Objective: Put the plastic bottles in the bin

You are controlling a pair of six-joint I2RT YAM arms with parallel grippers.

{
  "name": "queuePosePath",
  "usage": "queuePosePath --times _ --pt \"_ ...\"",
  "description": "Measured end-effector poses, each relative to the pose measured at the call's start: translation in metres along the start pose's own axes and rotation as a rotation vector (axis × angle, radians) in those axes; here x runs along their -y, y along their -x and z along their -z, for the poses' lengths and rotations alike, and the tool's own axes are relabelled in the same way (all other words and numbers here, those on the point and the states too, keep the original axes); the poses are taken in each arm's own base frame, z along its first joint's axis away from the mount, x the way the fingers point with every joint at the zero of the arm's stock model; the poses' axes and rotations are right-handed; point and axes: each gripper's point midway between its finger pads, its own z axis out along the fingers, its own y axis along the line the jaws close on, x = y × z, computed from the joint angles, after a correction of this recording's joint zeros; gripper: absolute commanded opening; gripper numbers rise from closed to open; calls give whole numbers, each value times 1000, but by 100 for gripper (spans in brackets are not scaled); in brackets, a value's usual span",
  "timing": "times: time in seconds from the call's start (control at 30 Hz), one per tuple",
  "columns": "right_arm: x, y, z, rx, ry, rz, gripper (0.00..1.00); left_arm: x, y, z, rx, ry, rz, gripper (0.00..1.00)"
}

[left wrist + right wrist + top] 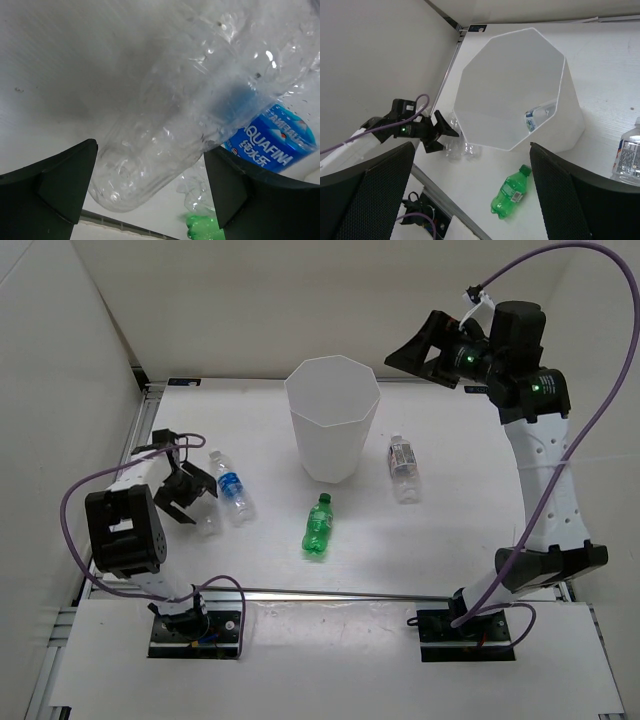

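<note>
Left gripper (150, 180) spread around clear bottle (165, 130) on tabletop (450, 530), Aquafina bottle (230, 487) just beside; right gripper (472, 150) spread, empty, high, facing white bin (345, 455); green bottle (317, 528) in front of bin; one labelled bottle (540, 116) inside.

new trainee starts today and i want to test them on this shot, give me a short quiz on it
1. True or false: the right gripper holds a bottle.
2. What already lies inside the bin? A) a can B) a clear bottle with a blue label C) nothing
3. Fill in: the left gripper, low beside the clear bottles on the table, is ___.

Key: 1 false; 2 B; 3 open
</note>
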Motion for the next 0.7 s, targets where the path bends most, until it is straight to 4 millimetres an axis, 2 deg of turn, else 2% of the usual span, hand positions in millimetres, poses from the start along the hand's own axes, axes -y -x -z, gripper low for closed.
queuePosePath --times 0.07,0.1,0.17,0.3,0.47,0.5,0.53,0.7 --pt "-3 -3 6 0 4 1 99 1 -2 -6 -9 11 -18 94" --pt "-4 -3 8 2 6 3 99 0 -3 -10 -15 22 -27 87" --pt "-6 -6 13 4 7 6 99 -1 -7 -18 -28 46 -50 82" --pt "-7 -12 22 2 1 12 99 -3 -12 -33 -46 101 -106 76" --pt "-8 -16 33 9 -18 28 99 1 -9 -34 -27 116 -138 56" --pt "-8 -17 35 10 -20 29 99 3 -8 -33 -22 114 -143 48" --pt "-9 -17 36 12 -21 31 99 3 -8 -34 -19 114 -144 44" --pt "-6 -20 37 7 -31 29 99 5 -3 -31 -1 118 -141 39"
